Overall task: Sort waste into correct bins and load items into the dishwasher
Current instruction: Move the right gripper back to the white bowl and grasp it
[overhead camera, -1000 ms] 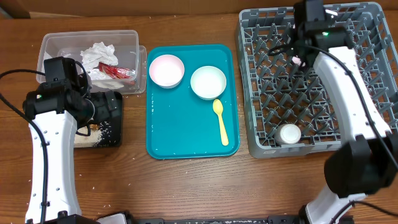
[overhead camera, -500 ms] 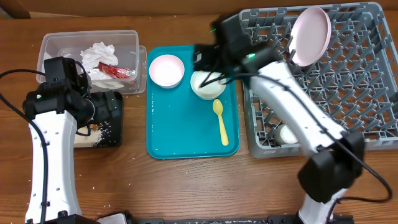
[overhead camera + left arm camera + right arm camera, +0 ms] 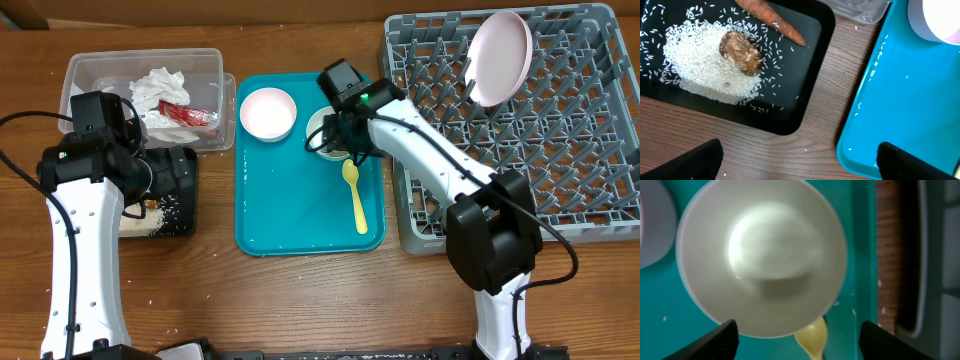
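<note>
On the teal tray [image 3: 290, 215], the white bowl [image 3: 762, 255] lies directly beneath the right hand [image 3: 800, 340]. The hand's fingers stand apart on either side of the rim and grip nothing. The yellow spoon [image 3: 812, 339] shows just past the bowl's edge.

One second earlier this arm reached over the far rows of the grey dish rack [image 3: 560, 160]. Half a second earlier it was crossing toward the tray, and it now hangs over the bowl. As half a second ago, the plate [image 3: 500, 57] leans upright among the pegs at the rack's far edge. The pink bowl [image 3: 267, 112], the spoon and the tray lie as before.

With fingers wide apart and nothing held, the left hand [image 3: 800, 162] hangs above the tabletop [image 3: 825, 110] beside the black tray [image 3: 810, 60], unchanged throughout. That tray holds rice [image 3: 695, 65], a brown lump [image 3: 742, 52] and a carrot piece [image 3: 775, 20]. Behind it, the clear tub [image 3: 90, 68] holds napkins [image 3: 160, 85] and a red wrapper [image 3: 190, 116].

Seen from overhead, the right arm covers most of the white bowl. Its dark lower link masks the near corner of the rack, where the small cup showed a second ago. The left arm hides part of the black tray. Both wrist views cut off the pink bowl, and the right wrist view is blurred.
</note>
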